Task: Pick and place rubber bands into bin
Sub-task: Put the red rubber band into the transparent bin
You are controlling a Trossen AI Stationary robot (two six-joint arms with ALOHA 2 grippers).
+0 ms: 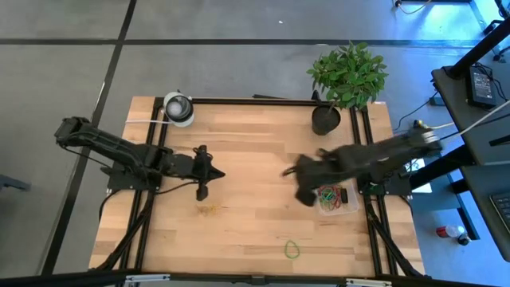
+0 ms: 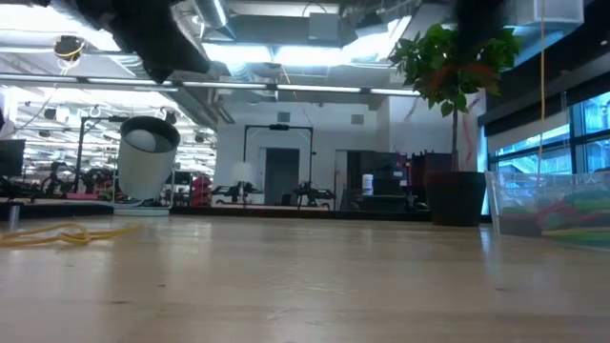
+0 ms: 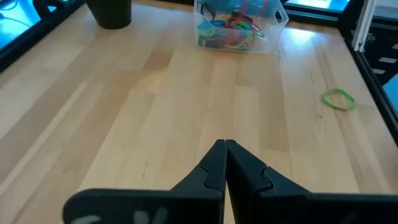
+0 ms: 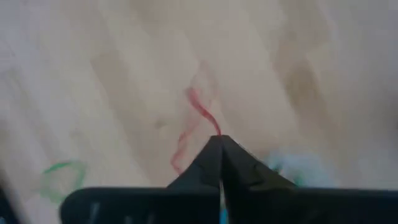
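Observation:
My right gripper (image 1: 301,183) hovers just left of the bin (image 1: 335,198), shut on a thin red rubber band (image 4: 198,118). The bin is a small clear container holding several coloured rubber bands (image 3: 231,26). A yellow rubber band (image 1: 209,210) lies flat on the table near my left gripper (image 1: 209,171), which is shut on nothing above the left half of the table. A green rubber band (image 1: 292,249) lies flat near the table's front edge. My right gripper pinches the red rubber band between its two fingertips, at one end of the loop (image 4: 216,132). The fingers come from above, pointing steeply down. The band trails slack from the tips, its free end (image 4: 177,163) away from them, over the bare wood.
A black plant pot (image 1: 325,119) stands at the back right, behind the bin. A round white-and-grey lamp (image 1: 178,108) stands at the back left. Bare wood (image 1: 255,143) spans the middle between the two arms. Black frame rails (image 1: 370,159) run along the table's sides.

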